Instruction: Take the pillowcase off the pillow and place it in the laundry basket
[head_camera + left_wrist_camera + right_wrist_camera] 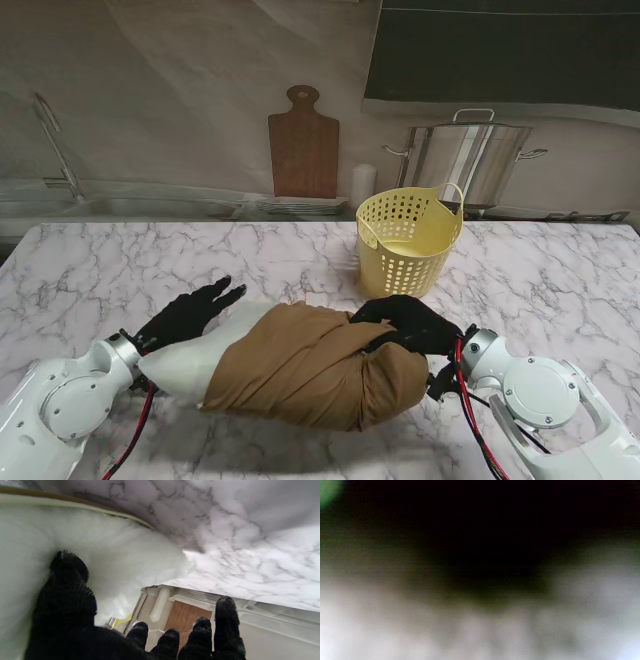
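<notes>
A white pillow [190, 362] is held up near me above the marble table, its right part still inside a brown pillowcase [310, 365]. My left hand [185, 315], in a black glove, is held open against the pillow's bare white end with fingers spread; the left wrist view shows the thumb [68, 566] against the pillow [112, 555]. My right hand [410, 322] is closed on bunched pillowcase cloth at the right end. The right wrist view is a dark blur. A yellow perforated laundry basket [408, 245] stands upright just beyond the pillow.
Beyond the table's far edge stand a wooden cutting board [303, 145], a white cylinder [363, 184] and a large steel pot [466, 160]. A faucet [55, 140] rises at the far left. Bare marble [110, 270] lies on both sides.
</notes>
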Robot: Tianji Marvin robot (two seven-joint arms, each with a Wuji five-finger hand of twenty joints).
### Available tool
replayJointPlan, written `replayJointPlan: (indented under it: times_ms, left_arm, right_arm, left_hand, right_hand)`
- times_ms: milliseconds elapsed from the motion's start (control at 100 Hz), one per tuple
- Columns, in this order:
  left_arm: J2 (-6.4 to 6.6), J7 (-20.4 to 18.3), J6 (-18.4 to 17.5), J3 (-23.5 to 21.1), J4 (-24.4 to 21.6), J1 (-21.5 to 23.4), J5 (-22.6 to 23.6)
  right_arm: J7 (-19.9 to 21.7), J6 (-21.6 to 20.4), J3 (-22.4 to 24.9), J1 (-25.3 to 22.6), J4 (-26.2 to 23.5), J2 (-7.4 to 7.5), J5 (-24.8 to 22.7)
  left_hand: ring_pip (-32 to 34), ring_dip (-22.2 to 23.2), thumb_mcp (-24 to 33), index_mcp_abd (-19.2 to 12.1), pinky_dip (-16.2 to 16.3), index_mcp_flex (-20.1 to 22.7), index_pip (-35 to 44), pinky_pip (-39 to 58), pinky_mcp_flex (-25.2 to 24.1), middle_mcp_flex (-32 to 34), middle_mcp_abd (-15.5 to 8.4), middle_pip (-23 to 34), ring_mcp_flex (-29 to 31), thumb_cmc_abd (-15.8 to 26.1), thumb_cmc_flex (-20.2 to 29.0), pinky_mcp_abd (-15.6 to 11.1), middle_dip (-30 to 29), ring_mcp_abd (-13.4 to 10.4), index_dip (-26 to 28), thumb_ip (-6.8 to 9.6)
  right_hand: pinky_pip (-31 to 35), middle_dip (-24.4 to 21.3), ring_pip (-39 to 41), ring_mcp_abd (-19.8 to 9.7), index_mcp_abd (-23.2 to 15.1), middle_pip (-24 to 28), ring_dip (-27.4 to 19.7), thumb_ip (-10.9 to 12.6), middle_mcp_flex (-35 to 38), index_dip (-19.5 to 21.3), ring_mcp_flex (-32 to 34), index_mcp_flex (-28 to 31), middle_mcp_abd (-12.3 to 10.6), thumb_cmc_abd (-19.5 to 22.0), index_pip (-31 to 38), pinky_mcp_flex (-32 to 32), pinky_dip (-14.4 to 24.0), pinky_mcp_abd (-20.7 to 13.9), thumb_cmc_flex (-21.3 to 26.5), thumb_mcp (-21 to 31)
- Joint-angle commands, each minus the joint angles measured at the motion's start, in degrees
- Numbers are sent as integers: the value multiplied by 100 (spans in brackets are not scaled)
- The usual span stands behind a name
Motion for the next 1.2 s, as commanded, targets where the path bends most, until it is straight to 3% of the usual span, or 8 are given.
replayJointPlan:
  times_ms: [0, 270, 370, 520, 640, 800, 950, 1190]
  left_arm:
    - [-77, 115, -129, 29, -132, 82, -71]
    - [-228, 714, -586, 186, -185, 194, -508]
    - [-293, 847, -534, 306, -165, 189, -818]
    - [-436, 1297, -412, 435, -173, 221, -1153]
    - [-509, 1449, -271, 481, -266, 266, -1406]
    - [-527, 1280, -69, 468, -445, 339, -1858]
    - [-550, 1255, 53, 424, -578, 382, -2072]
    - [-601, 1305, 492, 374, -690, 449, -2301]
  right_arm:
    - [-24, 66, -24, 28, 14, -25, 21]
    - [-58, 192, -178, 222, 151, -57, 168]
    - [-83, 240, -244, 287, 197, -68, 190]
    - [-102, 323, -278, 323, 203, -76, 192]
    - [-101, 379, -255, 300, 166, -77, 198]
    - [-210, 371, -183, 206, 122, -99, 192]
    - [-262, 299, -56, 61, 61, -94, 54]
    - [-1071, -239, 244, -471, -194, -203, -487]
  left_hand:
    - [-71, -177, -213, 79, -186, -154, -170, -4327, 123, -203, 149, -102, -230, -116, -603, 128, -72, 139, -144, -318]
    - [440, -110, -170, 236, -119, -150, -117, -3109, 960, 393, 105, -14, 1021, -69, -246, -156, 39, -265, -85, -239]
    - [690, 77, -178, 217, -75, 16, 226, -1492, 1313, 1526, -141, 233, 2152, 453, -75, -275, 313, -559, 1081, -220]
    - [1379, 624, -249, -405, 440, 1678, 1190, 580, 2266, 3297, -343, 979, 3722, 1792, 1005, -81, 804, -541, 2249, -220]
    - [2081, 1015, -229, -214, 715, 3098, 2664, 1656, 2700, 4793, -141, 1779, 4432, 2071, 2084, 106, 1461, -297, 4006, -250]
    - [2782, 1278, -186, 241, 875, 3362, 3543, 2199, 2883, 5372, 20, 2170, 4783, 2058, 2448, 173, 1902, -15, 4480, -187]
    - [3319, 1450, -139, 550, 935, 3570, 3858, 2541, 3188, 5741, 206, 2488, 5103, 1888, 2591, 148, 2143, 121, 4830, -136]
    - [3909, 1526, -38, 832, 896, 3957, 4017, 2996, 3660, 6170, 464, 2807, 5487, 1582, 2675, 286, 2285, 334, 5030, -82]
  right_hand:
    - [-180, 200, 241, -1087, -129, 554, 232, 533, 335, 233, 329, 379, -380, 679, 403, 30, -117, -146, 1171, 1359]
    - [-190, 178, 226, -1074, -116, 526, 232, 533, 321, 275, 327, 344, -368, 691, 362, 25, -104, -144, 1173, 1341]
    - [-213, 110, 175, -1047, -98, 453, 215, 533, 300, 259, 322, 253, -362, 714, 274, 3, -103, -126, 1167, 1305]
    - [-298, -215, -16, -945, 100, 139, 161, 573, 237, 105, 312, -114, -347, 810, -109, -60, -106, -71, 1106, 1195]
    - [-393, -576, -266, -835, 323, -153, 105, 677, 100, -141, 307, -545, -317, 1021, -553, -159, -114, -20, 949, 965]
    - [-580, -838, -1078, -524, 355, -231, 18, 1145, -317, -1087, 241, -1301, -363, 1799, -293, -892, 63, 51, 133, -264]
    - [-1365, -1412, -2539, -157, 338, -634, -89, 1623, -1373, -702, -1373, -1662, -491, 2066, -1224, -2671, 257, 158, -1073, -1581]
    - [-3682, -2053, -5112, 42, 629, -1468, -1442, 1589, -2753, -767, -3640, -2294, -432, 1904, -1948, -4835, -160, 468, -1891, -2248]
